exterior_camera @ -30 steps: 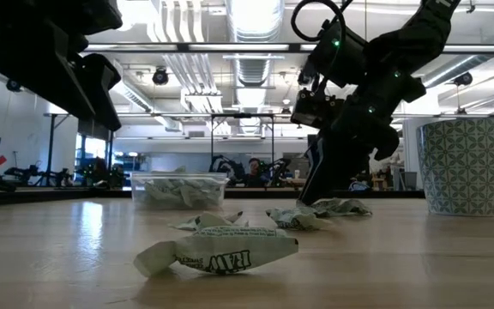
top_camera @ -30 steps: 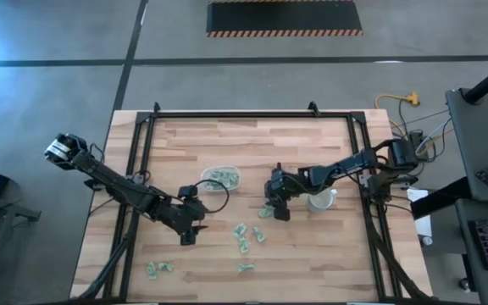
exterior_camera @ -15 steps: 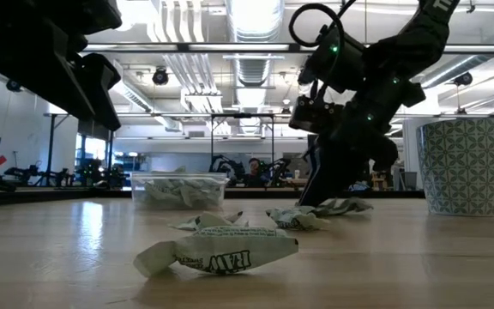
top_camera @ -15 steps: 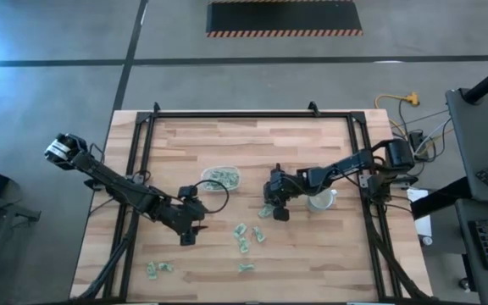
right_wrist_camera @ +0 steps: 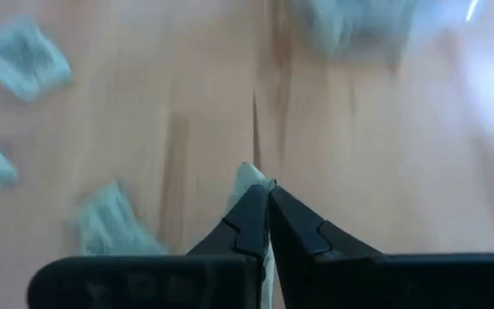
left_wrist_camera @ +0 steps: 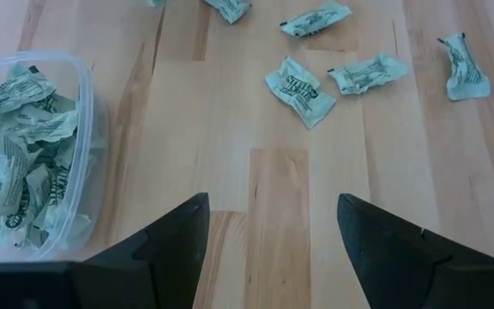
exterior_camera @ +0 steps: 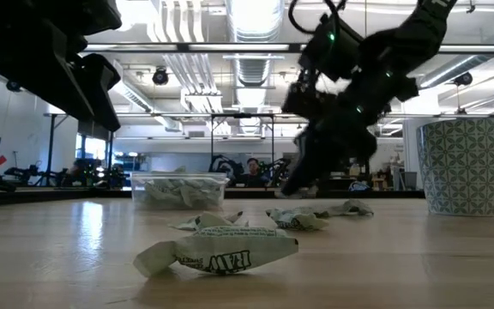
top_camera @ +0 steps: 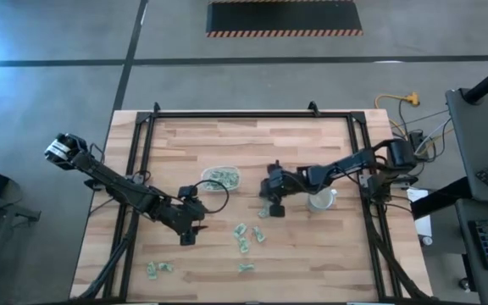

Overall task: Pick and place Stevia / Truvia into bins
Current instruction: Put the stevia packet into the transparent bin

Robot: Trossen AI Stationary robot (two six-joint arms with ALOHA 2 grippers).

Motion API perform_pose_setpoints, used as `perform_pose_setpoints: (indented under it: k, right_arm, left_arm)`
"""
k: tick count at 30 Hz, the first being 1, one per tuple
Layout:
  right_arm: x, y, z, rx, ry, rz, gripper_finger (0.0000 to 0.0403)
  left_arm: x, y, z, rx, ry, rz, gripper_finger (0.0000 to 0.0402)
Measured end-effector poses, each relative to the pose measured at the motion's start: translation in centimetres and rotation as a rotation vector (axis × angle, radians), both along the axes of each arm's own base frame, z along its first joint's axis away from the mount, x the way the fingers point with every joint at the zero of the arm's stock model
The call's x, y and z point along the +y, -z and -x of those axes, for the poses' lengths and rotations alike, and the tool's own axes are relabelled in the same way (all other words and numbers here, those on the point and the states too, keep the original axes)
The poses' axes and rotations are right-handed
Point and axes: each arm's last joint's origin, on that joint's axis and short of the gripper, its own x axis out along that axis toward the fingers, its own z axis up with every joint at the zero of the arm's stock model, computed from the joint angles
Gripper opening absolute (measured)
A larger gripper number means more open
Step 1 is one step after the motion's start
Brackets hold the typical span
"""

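Centrally in the high view, the right gripper (top_camera: 271, 206) is clamped on a Stevia packet (right_wrist_camera: 249, 182) above the counter (top_camera: 312, 246). Lower left, the left gripper (left_wrist_camera: 268, 225) hangs apart beside the packet-filled tub (left_wrist_camera: 82, 154).

Support surface: light wooden plank table (top_camera: 312, 254), bordered by a dark metal frame (top_camera: 227, 115).

Resting on it: clear shallow tub (top_camera: 221, 178) near the middle, filled with crumpled packets; patterned round cup (exterior_camera: 461, 165) to its right. Loose pale green packets (top_camera: 244, 235) scattered in front of the tub toward the near edge, a few more (top_camera: 158, 268) near the front left corner. Nearest the low camera: one crumpled packet (exterior_camera: 217, 251).
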Motion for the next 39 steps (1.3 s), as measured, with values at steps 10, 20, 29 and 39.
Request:
perform_pose_setpoints:
  k: [10, 20, 29, 39]
  right_arm:
    - [-2.2, -6.1, -4.6, -0.218, -0.039, 0.119, 0.0009]
    - [-4.6, -5.1, -10.4, -0.221, -0.084, 0.094, 0.0009]
    - [-6.0, -3.4, -13.0, -0.073, -0.05, 0.099, 0.0009]
    - [-6.2, -2.9, -12.4, 0.022, -0.066, 0.059, 0.0035]
  left_arm:
    - [0.1, 0.2, 0.1, 0.003, -0.001, -0.005, 0.024]
    - [-0.1, 0.1, 0.1, -0.009, 0.006, -0.001, 0.024]
    - [-0.8, 0.1, 0.5, -0.007, 0.039, 0.0, 0.024]
    - [-0.9, 0.2, 0.6, -0.001, 0.048, -0.007, 0.024]
